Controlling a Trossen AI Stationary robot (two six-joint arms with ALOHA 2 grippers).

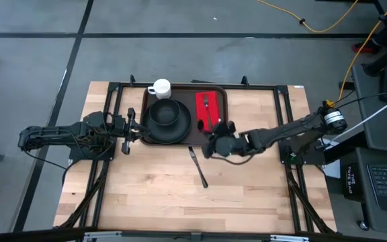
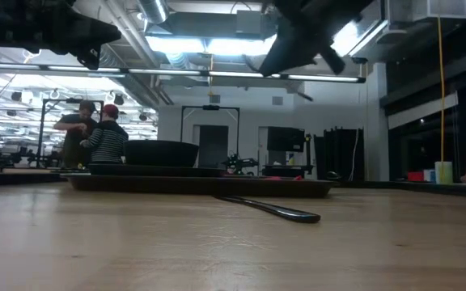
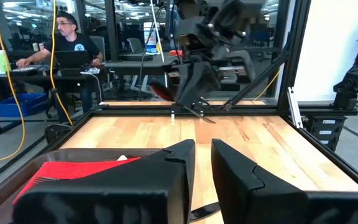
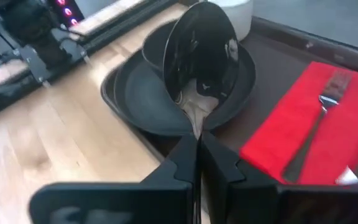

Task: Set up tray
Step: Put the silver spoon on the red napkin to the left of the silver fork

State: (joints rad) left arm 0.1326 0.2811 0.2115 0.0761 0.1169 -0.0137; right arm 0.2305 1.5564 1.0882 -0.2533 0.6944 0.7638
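Right wrist view alone shows spoon (image 4: 201,62) pinched in right gripper (image 4: 197,163).

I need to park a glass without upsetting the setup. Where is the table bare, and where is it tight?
Bare wood lies in front of the tray, either side of the knife, out to the table's near edge. Crowded: the tray itself, filled by the plate, bowl, mug and napkin, with the left gripper and right gripper at its ends.

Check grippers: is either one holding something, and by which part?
Right gripper is shut on a spoon, gripped at the neck just below the bowl, over the tray. Left gripper, at the tray's left edge, holds nothing visible.
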